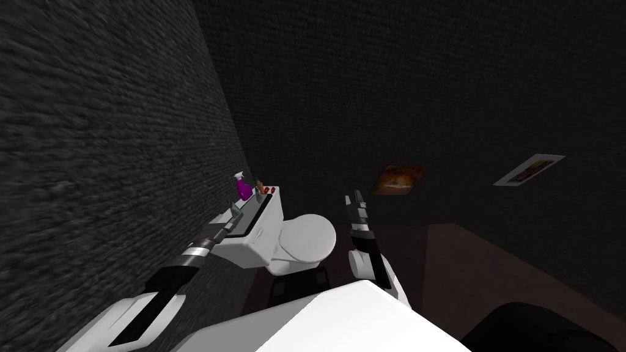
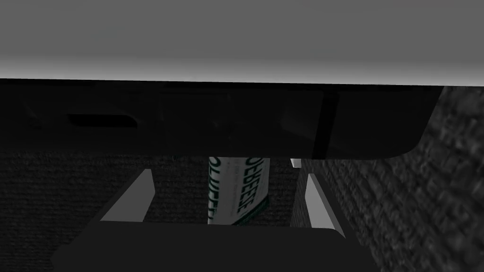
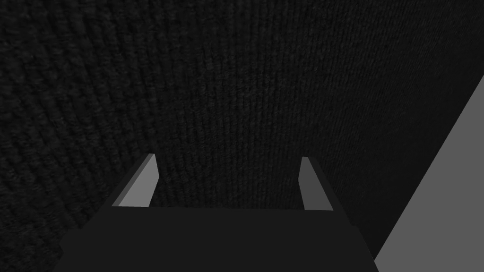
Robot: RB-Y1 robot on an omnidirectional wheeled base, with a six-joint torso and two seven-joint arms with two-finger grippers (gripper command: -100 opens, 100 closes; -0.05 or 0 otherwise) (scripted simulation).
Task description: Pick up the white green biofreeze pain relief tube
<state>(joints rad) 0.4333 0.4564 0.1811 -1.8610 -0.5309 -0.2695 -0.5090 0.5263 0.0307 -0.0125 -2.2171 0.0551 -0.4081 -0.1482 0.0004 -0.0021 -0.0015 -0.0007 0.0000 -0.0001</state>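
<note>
Clearly the tube (image 2: 238,191), white with green letters along its length, lies beyond the two fingers of the left hand (image 2: 230,172), in line with the gap. These fingers are spread apart and touch neither side of it. One end of the tube is hidden behind the dark body of the hand, and the other end is hidden behind a dark shape which I cannot name.

In the head view this hand is over the top of the toilet tank (image 1: 263,229), at about ten o'clock from me. A purple spray bottle (image 1: 243,186) stands further along the same top, at about one o'clock from the hand.

I judge that the step now is to bring the open left hand further forward to the tube, before the closing. The tube is in line with about the middle of the gap, so both fingers should meet it almost together; if one comes first it may push the tube aside. A tube like this is probably soft, so a slow and moderate squeeze is better. After that, lift straight away from the tank and keep away from the bottle.

The right hand (image 3: 228,157) is at twelve o'clock, raised, its fingers apart and holding nothing.
</note>
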